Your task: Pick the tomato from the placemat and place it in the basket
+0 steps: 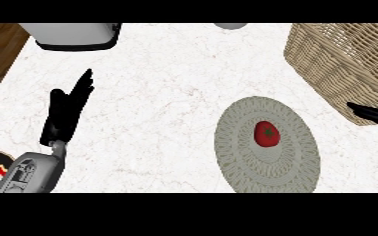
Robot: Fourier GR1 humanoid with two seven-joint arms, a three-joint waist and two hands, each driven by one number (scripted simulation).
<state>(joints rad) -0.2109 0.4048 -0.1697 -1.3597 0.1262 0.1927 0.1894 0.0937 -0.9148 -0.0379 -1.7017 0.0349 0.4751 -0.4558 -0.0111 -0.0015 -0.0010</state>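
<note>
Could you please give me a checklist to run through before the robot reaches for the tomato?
1. Tomato lies on the placemat: ok.
2. Nothing covers or touches the tomato: ok.
3. Basket stands close beside the placemat: ok.
4. Room inside the basket, which the view's edge cuts off: cannot tell.
5. Right hand ready to grasp, showing only at the right edge: cannot tell.
6. Left hand open and far from the placemat: ok.
</note>
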